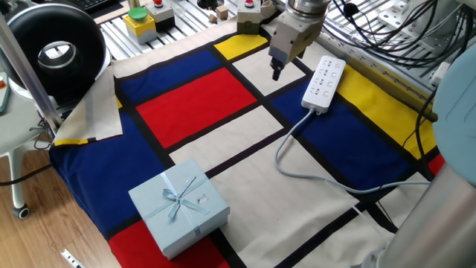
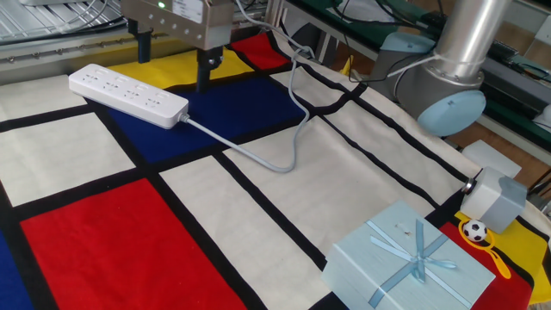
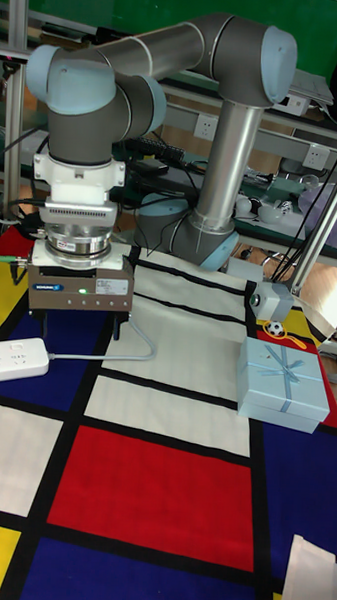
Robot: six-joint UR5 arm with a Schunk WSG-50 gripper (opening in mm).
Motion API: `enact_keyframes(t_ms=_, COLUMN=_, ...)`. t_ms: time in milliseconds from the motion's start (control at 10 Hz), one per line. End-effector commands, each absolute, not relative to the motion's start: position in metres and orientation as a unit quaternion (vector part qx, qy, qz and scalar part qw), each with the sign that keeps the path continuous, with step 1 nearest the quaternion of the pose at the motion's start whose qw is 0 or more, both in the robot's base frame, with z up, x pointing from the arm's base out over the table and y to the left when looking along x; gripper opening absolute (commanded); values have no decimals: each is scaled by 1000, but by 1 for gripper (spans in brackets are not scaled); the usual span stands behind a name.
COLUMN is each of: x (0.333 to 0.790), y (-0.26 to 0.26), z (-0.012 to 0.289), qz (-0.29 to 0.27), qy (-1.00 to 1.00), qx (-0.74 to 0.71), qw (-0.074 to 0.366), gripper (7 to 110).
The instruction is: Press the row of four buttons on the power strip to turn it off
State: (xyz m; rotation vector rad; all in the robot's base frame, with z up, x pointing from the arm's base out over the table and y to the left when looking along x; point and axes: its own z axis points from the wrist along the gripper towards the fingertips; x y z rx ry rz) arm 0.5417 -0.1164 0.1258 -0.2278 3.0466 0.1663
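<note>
open gripper (image 2: 172, 65) (airborne) beside power strip (image 2: 127, 94)

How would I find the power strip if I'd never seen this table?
Look at the cloth with red, blue and yellow blocks. By its far yellow edge, near the robot's hand, lies the power strip: a long white bar, the only thing trailing a grey cord.

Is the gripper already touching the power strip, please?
No, the gripper hangs in the air beside the power strip, its two fingers wide apart and clear of the strip's face.
</note>
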Motion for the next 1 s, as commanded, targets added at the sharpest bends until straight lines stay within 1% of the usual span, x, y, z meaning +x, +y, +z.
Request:
enact_keyframes(t_ms=0, x=547, y=-140, z=116, qz=67, qy=992, qx=-88, qw=58, gripper=44)
enact_keyframes(t_ms=200, x=527, y=-182, z=99, qz=59, qy=992, qx=-105, qw=42, gripper=44)
enact_keyframes(t_ms=400, x=515, y=-205, z=88, qz=56, qy=991, qx=-117, qw=43, gripper=44)
enact_keyframes(t_ms=600, x=511, y=-211, z=85, qz=54, qy=991, qx=-114, qw=42, gripper=44)
enact_keyframes(t_ms=900, x=515, y=-206, z=83, qz=58, qy=991, qx=-110, qw=46, gripper=44)
